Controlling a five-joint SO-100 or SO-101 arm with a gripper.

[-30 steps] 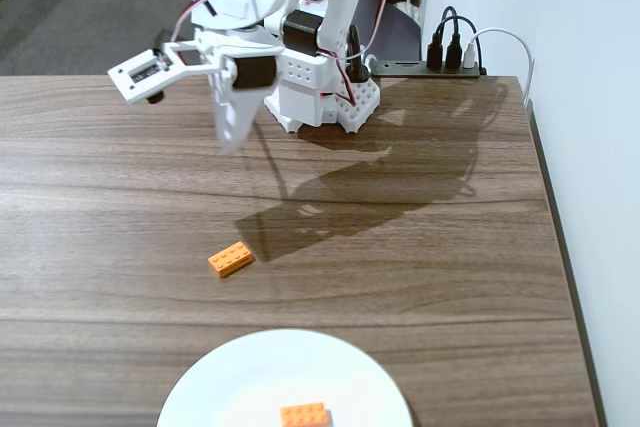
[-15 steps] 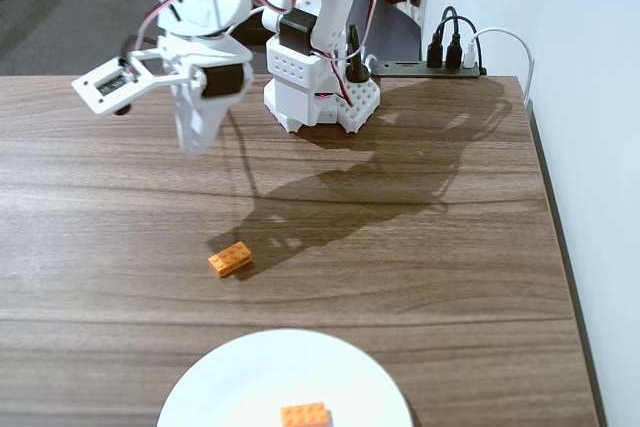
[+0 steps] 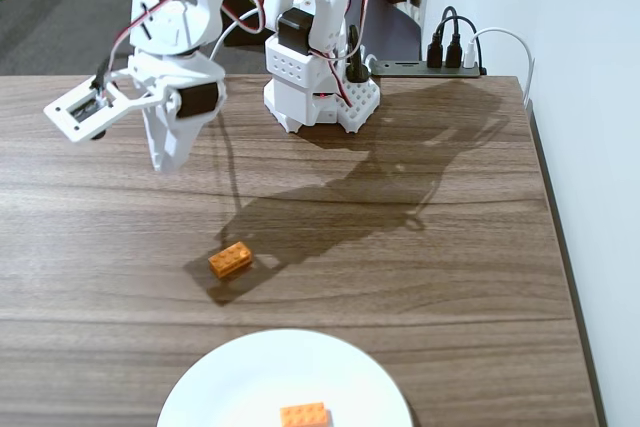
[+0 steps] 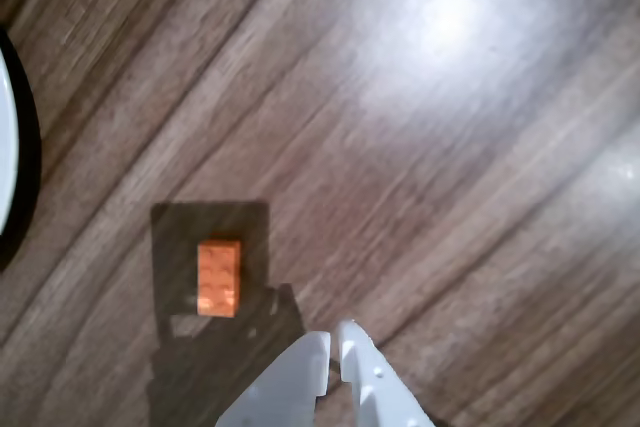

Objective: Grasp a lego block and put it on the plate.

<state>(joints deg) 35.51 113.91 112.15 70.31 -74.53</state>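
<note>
A small orange lego block [image 3: 230, 260] lies on the wooden table, in the arm's shadow, a short way above the rim of the white plate [image 3: 230, 377] in the fixed view. A second orange brick [image 3: 304, 414] rests on that plate. My white gripper [image 3: 160, 165] hangs shut and empty above the table, up and to the left of the loose block. In the wrist view the block [image 4: 219, 278] sits left of and beyond my gripper [image 4: 335, 332], and a sliver of the plate [image 4: 5, 147] shows at the left edge.
The arm's white base [image 3: 320, 87] stands at the table's back edge. A power strip with plugs [image 3: 440, 57] lies to its right. The table's right edge [image 3: 560, 247] runs along a white wall.
The arm has swung steadily to the left in the fixed view, carrying the shut gripper away from the base. Both bricks and the plate have stayed put.
</note>
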